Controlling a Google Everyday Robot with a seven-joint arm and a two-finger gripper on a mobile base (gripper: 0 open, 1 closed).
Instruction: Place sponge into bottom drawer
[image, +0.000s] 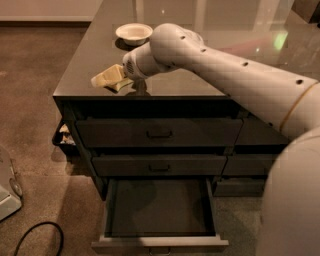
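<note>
the small wavy-edged sponge (106, 78), cream-yellow foam with a darker layer on one face, rests on the table (95, 55), a dark grey glossy-topped cabinet, near the table's front left corner. it is tilted, its free end pointing toward the table's left edge, and its dim reflection shows on the tabletop beneath it. the gripper (119, 76) sits at the sponge's inner end over the table's front edge; the fingers are mostly hidden by the sponge and wrist, but they are still wide open, not holding the sponge, which rests on the tabletop. the thick white jointed robot arm (225, 70) reaches across the table from its right side.

the wide shallow dark grey bottom drawer (160, 207) is pulled well out from the table's front, lowest of three stacked drawers, its dark inside showing. the like middle drawer (159, 165) and top drawer (159, 132) above it are closed. a round white bowl (134, 33) rests farther back on the table. a black cable (40, 235) loops on the brown carpet (30, 100) left of the table's front.
</note>
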